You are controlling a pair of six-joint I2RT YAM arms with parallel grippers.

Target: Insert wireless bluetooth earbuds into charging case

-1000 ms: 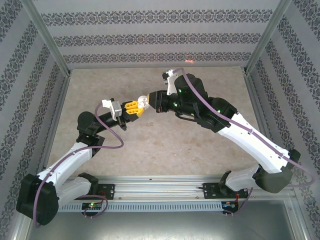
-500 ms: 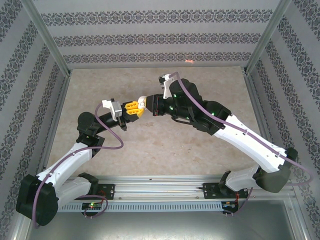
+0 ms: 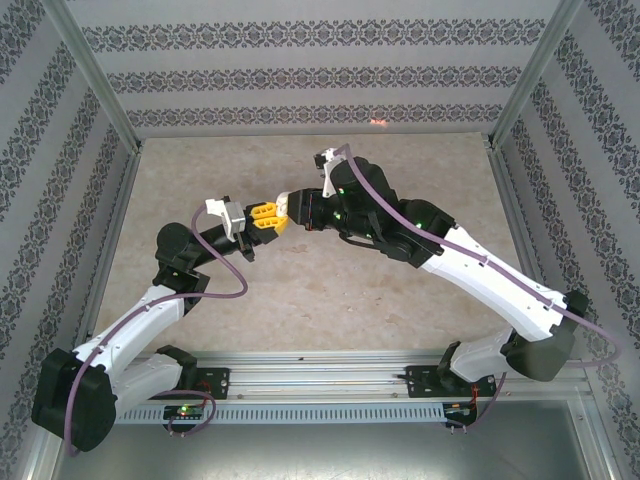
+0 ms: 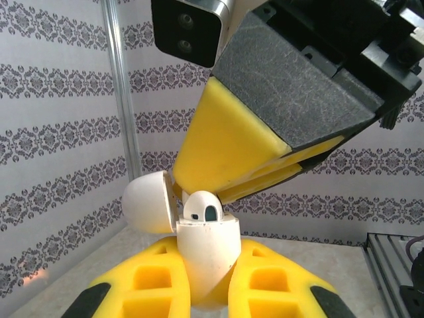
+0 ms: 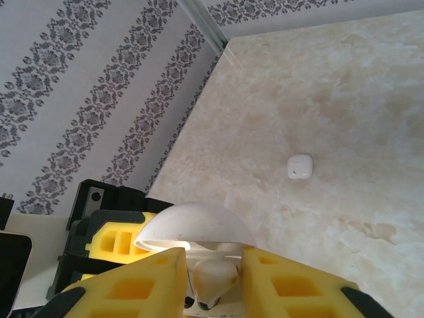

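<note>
From the overhead camera I saw both arms reaching in over the table (image 3: 330, 290); the left gripper (image 3: 264, 217) and the right gripper (image 3: 289, 206) met tip to tip near its middle. On the left wrist camera, the left gripper was clenched on the charging case (image 4: 207, 248), its yellow fingers (image 4: 142, 288) pressing the lower body from both sides; the case stood roughly upright, lifted off the surface, with its lid (image 4: 149, 202) swung open to the left; one earbud (image 4: 203, 207) sat in the mouth of the case, its rounded top showing above the rim. The right gripper's fingertips came down from above and ended just at that earbud; I could not tell whether they were pinching it or had let it go. On the right wrist camera, the other earbud (image 5: 300, 166) lay alone on the marble-patterned table, well apart from the case.
</note>
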